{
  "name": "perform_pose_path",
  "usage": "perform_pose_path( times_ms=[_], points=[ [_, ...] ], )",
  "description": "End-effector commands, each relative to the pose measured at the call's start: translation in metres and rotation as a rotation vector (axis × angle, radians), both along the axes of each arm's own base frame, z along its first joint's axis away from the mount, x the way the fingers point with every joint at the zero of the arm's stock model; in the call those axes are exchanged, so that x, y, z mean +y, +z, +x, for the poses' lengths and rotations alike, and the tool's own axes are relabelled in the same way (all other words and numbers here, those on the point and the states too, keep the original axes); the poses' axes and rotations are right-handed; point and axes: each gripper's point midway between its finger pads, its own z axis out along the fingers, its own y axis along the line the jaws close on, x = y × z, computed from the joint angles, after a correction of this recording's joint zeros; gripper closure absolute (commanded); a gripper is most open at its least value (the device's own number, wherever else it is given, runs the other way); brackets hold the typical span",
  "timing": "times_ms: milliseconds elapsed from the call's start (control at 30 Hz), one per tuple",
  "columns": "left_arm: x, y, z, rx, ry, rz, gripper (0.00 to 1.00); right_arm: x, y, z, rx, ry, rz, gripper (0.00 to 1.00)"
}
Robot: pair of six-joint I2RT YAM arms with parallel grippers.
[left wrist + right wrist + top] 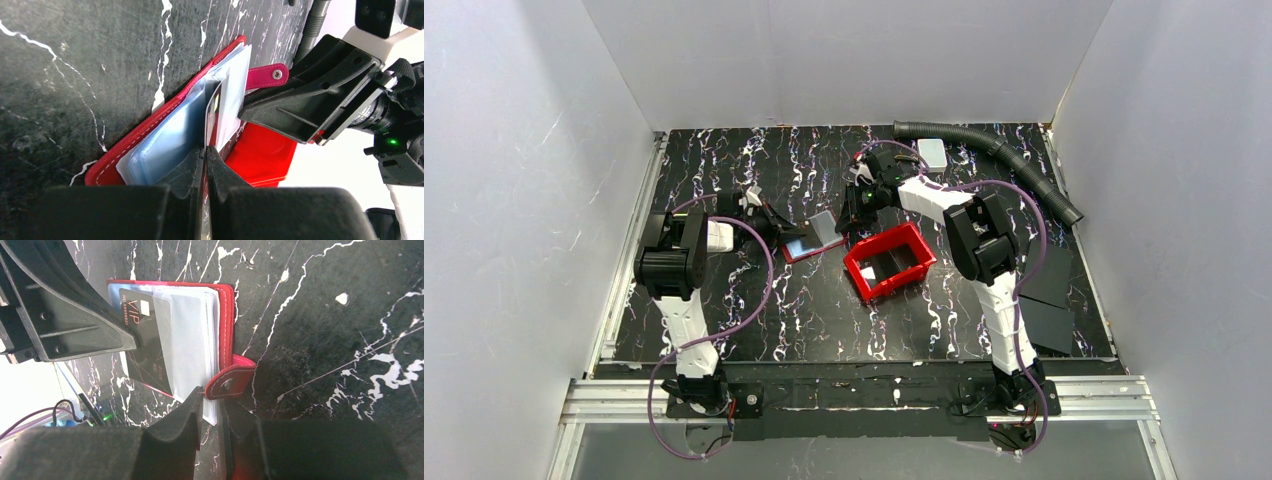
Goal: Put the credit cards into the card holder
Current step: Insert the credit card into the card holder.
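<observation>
A: One card going in, then?
B: Yep, the left hand (pixel 206 149) pinched the dark VIP card (pixel 147 350), partway into a sleeve (pixel 187 340) of the card holder (pixel 812 238), open on the table (pixel 754 300). The right hand (pixel 212 405) was partly open at its sleeve edge. Card wasn't fully seated yet.

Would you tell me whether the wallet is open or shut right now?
Open: the wallet lies spread on the table, its clear sleeves exposed and snap tab unfastened.
</observation>
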Motion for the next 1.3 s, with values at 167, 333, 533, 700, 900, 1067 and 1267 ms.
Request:
perform_pose_path(
  times_ms=[167,333,533,700,900,1067,1267],
  points=[
    [-0.009,-0.005,0.005,-0.007,0.074,0.074,1.00,0.008,-0.006,-0.001,0.001,0.008,0.007,0.76],
    [-0.020,-0.003,0.003,-0.005,0.101,0.096,1.00,0.007,-0.006,-0.002,0.008,-0.006,0.008,0.77],
    [-0.025,-0.001,0.002,-0.013,0.161,0.134,1.00,0.006,-0.003,-0.007,0.026,-0.028,0.021,0.77],
    [-0.022,0.000,0.000,-0.040,0.163,0.158,1.00,0.004,0.007,-0.009,0.021,-0.046,0.035,0.77],
    [-0.015,-0.002,-0.005,-0.058,0.190,0.167,1.00,-0.004,0.002,-0.007,0.031,-0.063,0.036,0.78],
    [-0.010,-0.001,-0.002,-0.083,0.221,0.169,1.00,-0.004,0.001,-0.006,0.034,-0.058,0.045,0.78],
    [-0.003,0.001,0.001,-0.099,0.250,0.178,1.00,-0.003,0.000,-0.007,0.037,-0.051,0.049,0.79]
  ],
)
